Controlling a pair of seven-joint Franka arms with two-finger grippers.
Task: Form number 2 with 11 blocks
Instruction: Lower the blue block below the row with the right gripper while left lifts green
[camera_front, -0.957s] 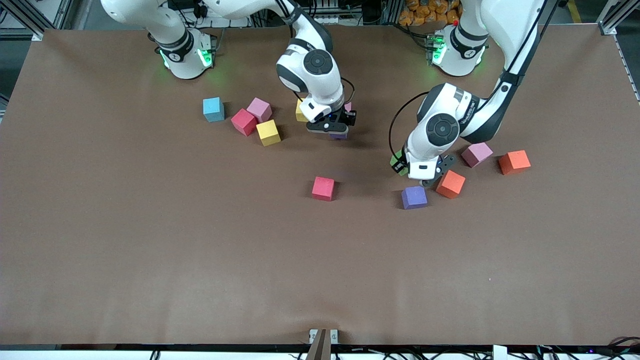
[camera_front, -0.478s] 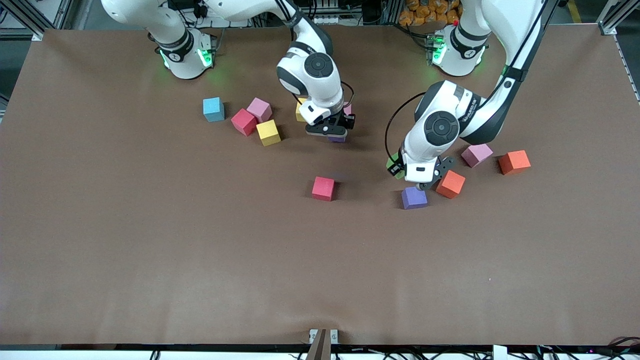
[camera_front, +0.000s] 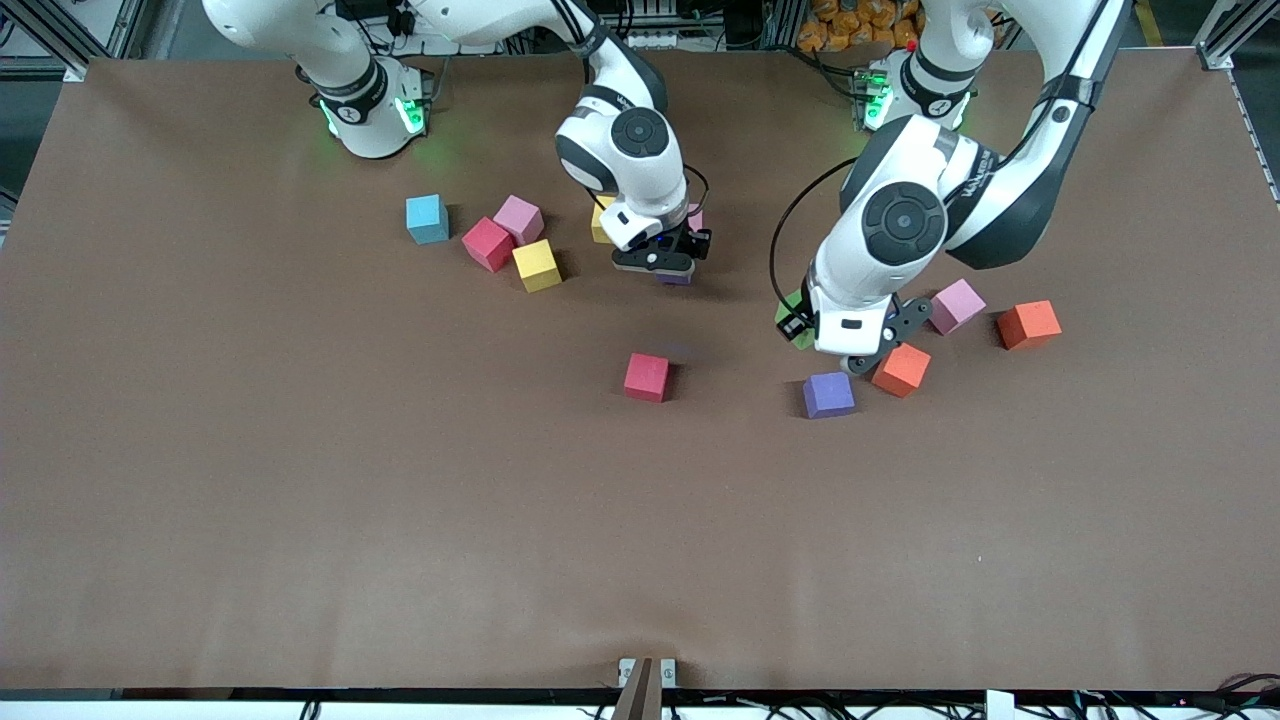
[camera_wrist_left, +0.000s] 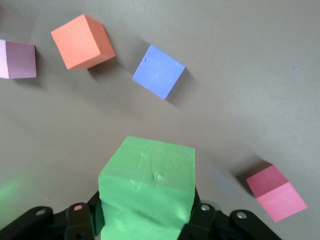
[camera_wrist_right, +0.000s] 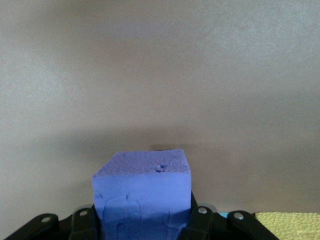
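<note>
The left gripper (camera_wrist_left: 145, 222) is clamped on a green block (camera_wrist_left: 147, 187), which sits between its fingers and fills the lower middle of the left wrist view. In the front view this gripper (camera_front: 850, 350) hangs over the table (camera_front: 300, 480) toward the left arm's end, and only a sliver of the green block (camera_front: 792, 320) shows beside the wrist.

The right gripper (camera_wrist_right: 142, 220) is closed on a purple block (camera_wrist_right: 142, 195), held just above bare tabletop. From the front, this gripper (camera_front: 660, 262) hangs over the middle of the table's robot-side half, with a bit of the held purple block (camera_front: 676, 278) showing under it.

Around the left gripper lie a second purple block (camera_front: 828, 394), an orange block (camera_front: 901, 369) beside it, a pink block (camera_front: 957, 305) and a red-orange block (camera_front: 1029, 324) closer to the left arm's end. A red block (camera_front: 647, 377) lies alone near the table's middle, nearer the front camera than the right gripper.

Toward the right arm's end sit a sky-blue block (camera_front: 427, 218), a pink block (camera_front: 519, 218), a red block (camera_front: 488, 244) and a yellow block (camera_front: 537, 265), the last three close together. A yellow block (camera_front: 598, 222) and a pink block (camera_front: 695, 215) are partly hidden by the right wrist.

Lettering runs along both forearms, too small to read. No digit is laid out yet; the blocks lie scattered.
</note>
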